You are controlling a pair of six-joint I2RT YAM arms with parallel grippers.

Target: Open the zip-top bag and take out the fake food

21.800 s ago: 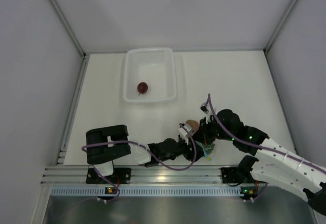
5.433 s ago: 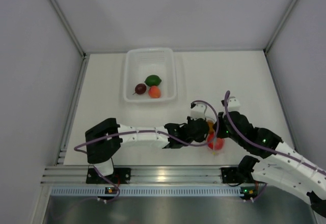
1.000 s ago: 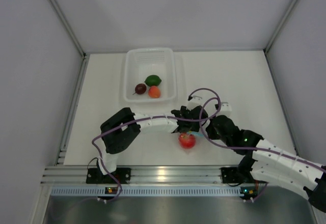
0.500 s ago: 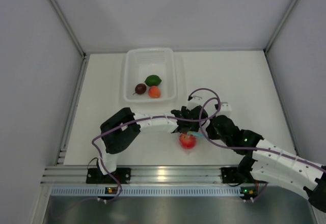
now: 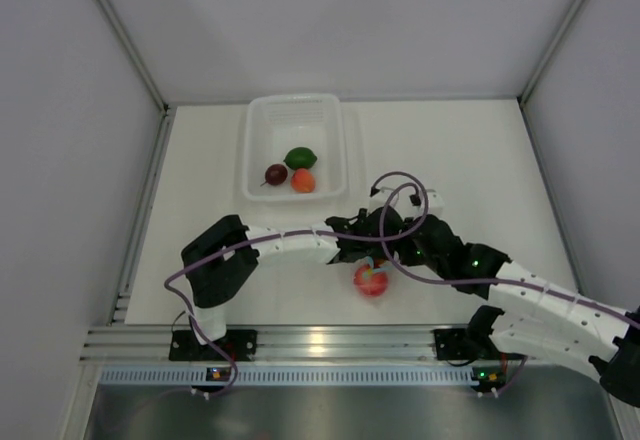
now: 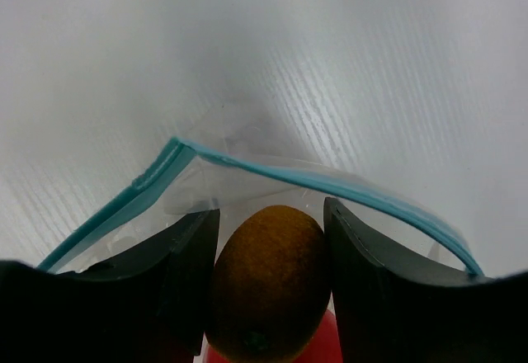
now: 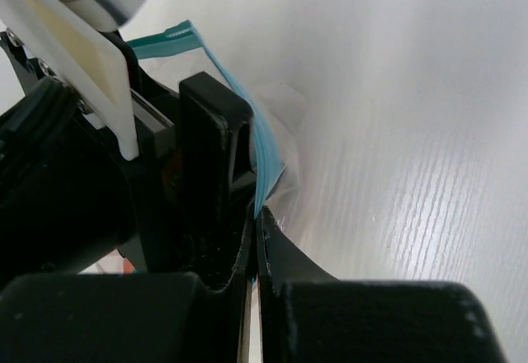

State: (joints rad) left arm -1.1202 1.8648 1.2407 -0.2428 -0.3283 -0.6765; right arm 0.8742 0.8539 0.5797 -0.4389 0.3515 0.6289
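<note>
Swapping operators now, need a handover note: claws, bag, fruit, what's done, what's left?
Claws: left claw is inside the bag, closed on the brown fruit; right claw is shut on the bag's zip edge.
Things: red fruit is in the bag, next to the brown fruit.
Done: bag open; maroon fruit, green fruit and orange fruit are in the tub.
Left: take out the brown fruit, then the red.

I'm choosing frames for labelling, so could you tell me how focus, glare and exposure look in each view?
Top external: evenly lit and sharp, with one glare patch on the metal rail. Left wrist: the brownish-orange fruit and dark fingers are soft, the teal rim of the zip-top bag crisper. Right wrist: the black fingers are underexposed; the table is nearly blown out.
</note>
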